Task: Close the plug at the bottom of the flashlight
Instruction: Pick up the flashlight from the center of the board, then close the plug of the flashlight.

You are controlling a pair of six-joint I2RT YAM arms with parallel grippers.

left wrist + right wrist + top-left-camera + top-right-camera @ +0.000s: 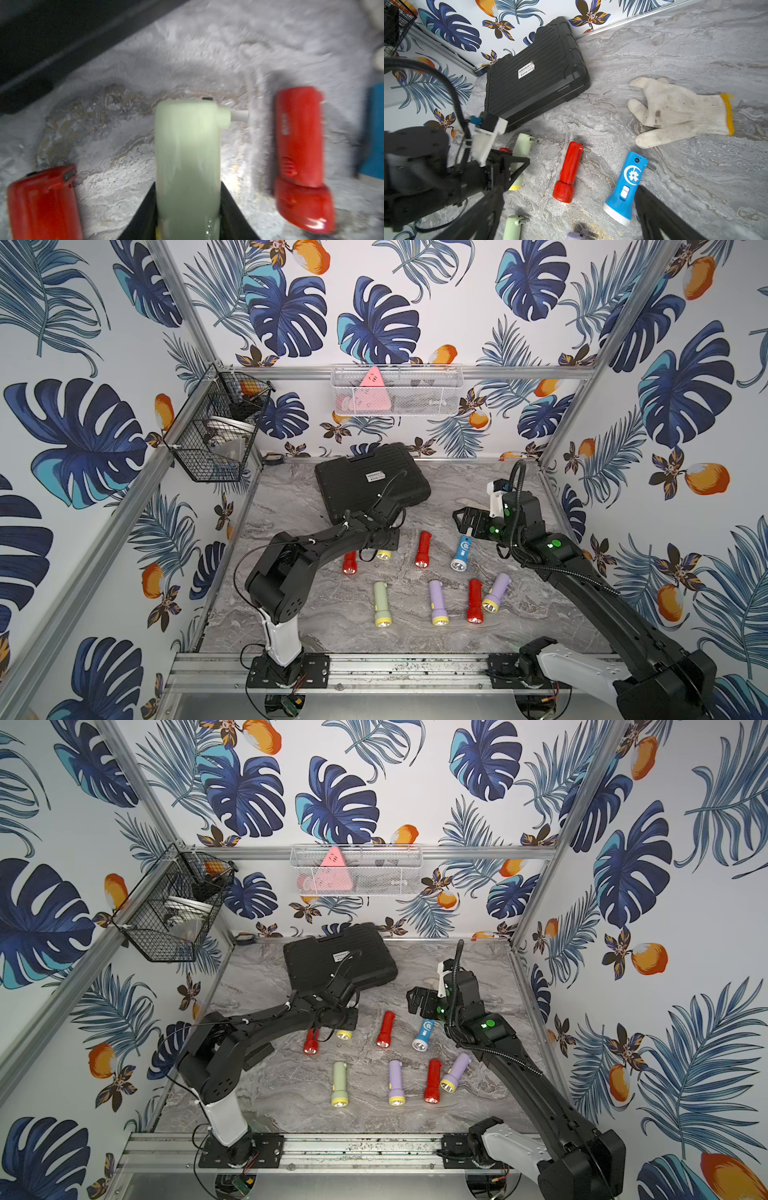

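in both top views the left gripper sits low over the marble table, on the pale green flashlight. the right gripper hangs by the blue flashlight, jaws wide apart.
left wrist: both fingers clamp the green body, and its plug sticks out sideways at the tail.
right wrist: a white glove lies beyond the blue one.

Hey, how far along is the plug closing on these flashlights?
Done: nothing yet. Every plug I can see sticks out, including on a red flashlight and the blue flashlight.
In hand: the left gripper has its fingers clamped on the pale green flashlight, whose plug juts sideways. The right gripper is open above the blue one.
Left: fold that plug shut.
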